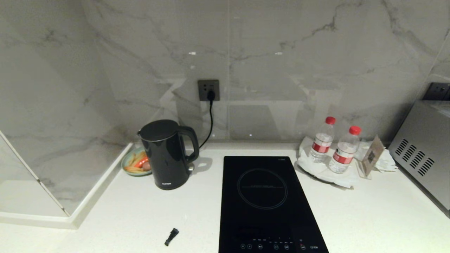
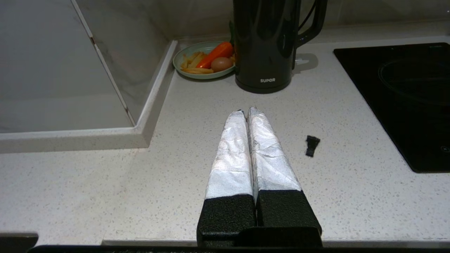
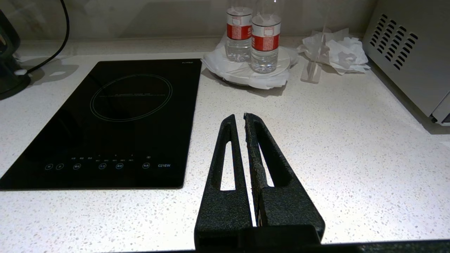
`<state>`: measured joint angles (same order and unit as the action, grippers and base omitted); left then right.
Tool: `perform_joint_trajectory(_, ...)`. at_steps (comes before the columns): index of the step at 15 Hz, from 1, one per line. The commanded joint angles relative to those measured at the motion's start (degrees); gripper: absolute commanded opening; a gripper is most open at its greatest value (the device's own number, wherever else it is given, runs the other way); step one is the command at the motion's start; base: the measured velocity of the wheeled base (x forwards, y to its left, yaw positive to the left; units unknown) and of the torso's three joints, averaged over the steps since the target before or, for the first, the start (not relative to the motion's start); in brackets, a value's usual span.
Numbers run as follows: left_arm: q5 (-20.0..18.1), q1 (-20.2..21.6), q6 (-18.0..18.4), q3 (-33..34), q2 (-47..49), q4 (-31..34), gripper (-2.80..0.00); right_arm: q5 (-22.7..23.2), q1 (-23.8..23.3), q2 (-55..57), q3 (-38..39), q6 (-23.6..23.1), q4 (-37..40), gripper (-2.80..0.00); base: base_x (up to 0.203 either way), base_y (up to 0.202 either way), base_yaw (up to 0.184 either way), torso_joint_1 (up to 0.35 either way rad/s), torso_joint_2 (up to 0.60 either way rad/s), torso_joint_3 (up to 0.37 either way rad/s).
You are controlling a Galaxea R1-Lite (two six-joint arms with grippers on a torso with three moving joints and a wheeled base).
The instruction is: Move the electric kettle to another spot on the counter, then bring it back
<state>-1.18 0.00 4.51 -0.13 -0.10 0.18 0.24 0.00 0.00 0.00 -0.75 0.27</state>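
Observation:
The electric kettle (image 1: 168, 154) is a tall glossy black jug with a loop handle and white lettering low on its side. It stands upright at the back left of the white speckled counter (image 1: 133, 211), its handle toward the hob. In the left wrist view the kettle (image 2: 265, 45) is straight ahead of my left gripper (image 2: 246, 110), well apart from it. That gripper's silver-wrapped fingers are pressed together, shut and empty. My right gripper (image 3: 239, 116) hovers shut and empty over bare counter (image 3: 351, 147) right of the hob. Neither arm shows in the head view.
A black induction hob (image 1: 263, 196) is set into the counter's middle. A green plate of food (image 1: 135, 162) sits behind the kettle on its left. A cord (image 1: 210, 119) runs to the wall socket. Two water bottles (image 1: 334, 144) stand at right by a steel appliance (image 1: 425, 151). A small black piece (image 1: 171, 236) lies near the front.

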Motion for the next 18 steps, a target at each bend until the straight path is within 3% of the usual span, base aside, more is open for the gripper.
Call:
perform_joint_trajectory(1,0.0,0.0,0.1,0.0,0.2,0.0,-2.80,0.0,0.0,0.0,0.0,0.0,0.0,-2.80,0.000,0.000,0.000,0.000,0.00,0.000)
perform_joint_trajectory(9,0.7,-0.1,-1.6,0.0,0.2,-0.1,-2.80,0.0,0.0,0.0,0.0,0.0,0.0,-2.80,0.000,0.000,0.000,0.000,0.00,0.000)
perform_joint_trajectory(18,0.7,0.0,-1.2,0.0,0.2,0.0,-2.80,0.0,0.0,0.0,0.0,0.0,0.0,-2.80,0.000,0.000,0.000,0.001,0.00,-0.040)
